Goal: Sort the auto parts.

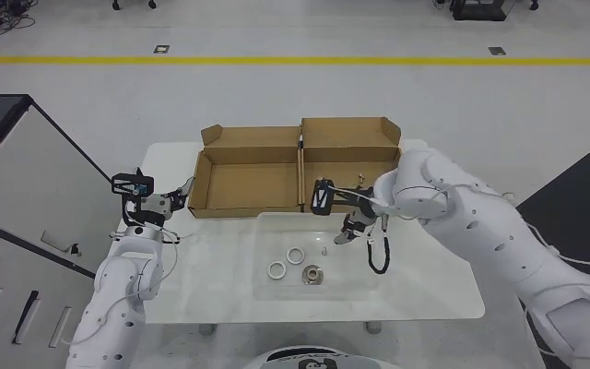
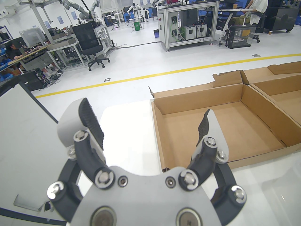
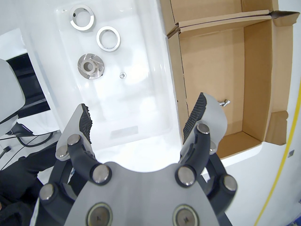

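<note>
Two open cardboard boxes sit side by side at the table's far edge, the left box point(image 1: 244, 184) bare inside and the right box point(image 1: 355, 171) holding one small bolt point(image 3: 224, 103) on its floor. Their flaps stand up along the back, and a doubled cardboard wall runs between them. Just in front lies a clear tray point(image 1: 277, 218), its far rim against the boxes' near walls. These walls stand between the tray and the box floors. In the tray are two metal rings point(image 3: 81, 17) point(image 3: 108, 38), a flanged hub point(image 3: 90, 66) next to them and a small bolt point(image 3: 122, 75) a little apart.

The right gripper point(image 3: 143, 104) hangs over the tray's far right part, near the right box's front wall – fingers spread wide, nothing between them. The left gripper point(image 2: 145, 108) sits off the left box's outer corner, also wide apart and holding nothing.

The table point(image 1: 433, 286) is white and glossy. Beyond it the pale floor carries a yellow line point(image 1: 295, 61), with a black office chair point(image 2: 90, 43), workbenches and equipment racks farther back.
</note>
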Controlling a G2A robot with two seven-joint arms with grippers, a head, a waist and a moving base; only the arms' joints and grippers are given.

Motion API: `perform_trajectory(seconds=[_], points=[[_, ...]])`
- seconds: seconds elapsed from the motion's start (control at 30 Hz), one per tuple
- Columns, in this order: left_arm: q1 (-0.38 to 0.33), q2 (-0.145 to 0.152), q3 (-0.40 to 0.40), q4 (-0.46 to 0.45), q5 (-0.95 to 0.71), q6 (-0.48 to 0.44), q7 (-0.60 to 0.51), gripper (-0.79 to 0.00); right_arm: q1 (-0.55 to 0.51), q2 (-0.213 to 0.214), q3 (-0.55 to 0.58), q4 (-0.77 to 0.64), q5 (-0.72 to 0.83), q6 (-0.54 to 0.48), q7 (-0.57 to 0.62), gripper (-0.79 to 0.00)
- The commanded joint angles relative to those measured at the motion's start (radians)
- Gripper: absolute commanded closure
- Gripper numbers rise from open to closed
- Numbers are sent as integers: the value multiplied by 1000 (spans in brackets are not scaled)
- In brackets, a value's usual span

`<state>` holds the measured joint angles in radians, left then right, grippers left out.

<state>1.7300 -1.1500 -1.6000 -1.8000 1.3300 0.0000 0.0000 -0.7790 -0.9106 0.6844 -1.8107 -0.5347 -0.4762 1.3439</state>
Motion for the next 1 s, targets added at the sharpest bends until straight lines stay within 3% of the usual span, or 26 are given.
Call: perform_trajectory(seconds=[0.0,0.33,0.97], points=[[0,0,0,0,0,0,0,-785,18,-2,-25,7,13,-4,-4,-785],[0,0,0,0,0,0,0,-785,93,-23,-152,49,58,-14,-14,-785],[0,0,0,0,0,0,0,-785,71,-30,-189,3,11,-3,-3,-785]])
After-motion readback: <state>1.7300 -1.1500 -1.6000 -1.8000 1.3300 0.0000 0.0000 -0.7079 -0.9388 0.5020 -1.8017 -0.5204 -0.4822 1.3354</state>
